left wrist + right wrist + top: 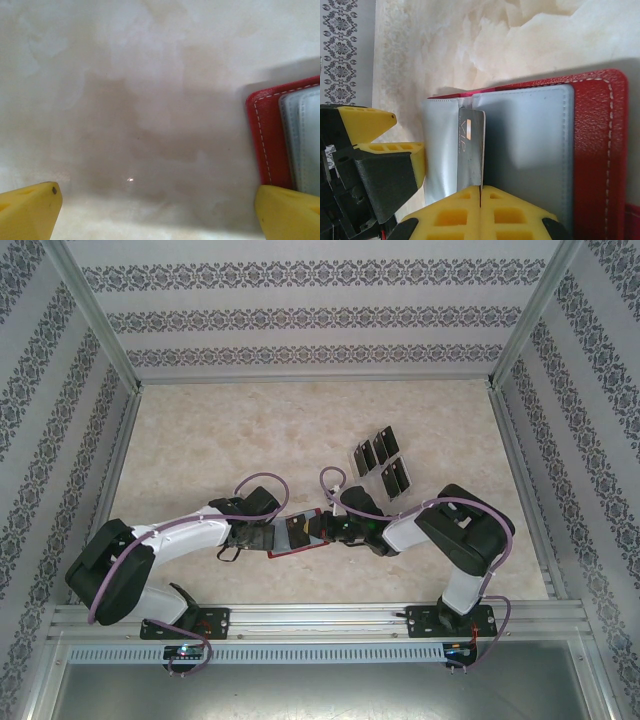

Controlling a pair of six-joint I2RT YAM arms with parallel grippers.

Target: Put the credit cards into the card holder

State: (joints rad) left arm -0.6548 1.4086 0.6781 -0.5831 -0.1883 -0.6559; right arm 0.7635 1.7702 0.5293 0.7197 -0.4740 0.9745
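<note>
Table [300,430]: pale marble-like surface; it carries all the things.
Card holder [297,533]: red, lies open and flat near the front of the table, between the two claws, with the grey inside [530,150] facing up.
Loose credit cards [380,462]: a small group of black cards behind the right arm, apart from the holder, not yet put in.
Left claw [160,212]: released, spread wide; one finger [287,210] is over a corner of the holder. I cannot tell if it presses down.
Right claw [480,197]: clenched on one card, low over the holder.
Held card [471,150]: gripped by its near end; its far end reaches the seam in the grey inside.
Risk: I judge the card may miss the pocket mouth and slide over the lining or bend. If the holder is not pinned, the push may shift it. The thin card may also twist in the pads.
</note>
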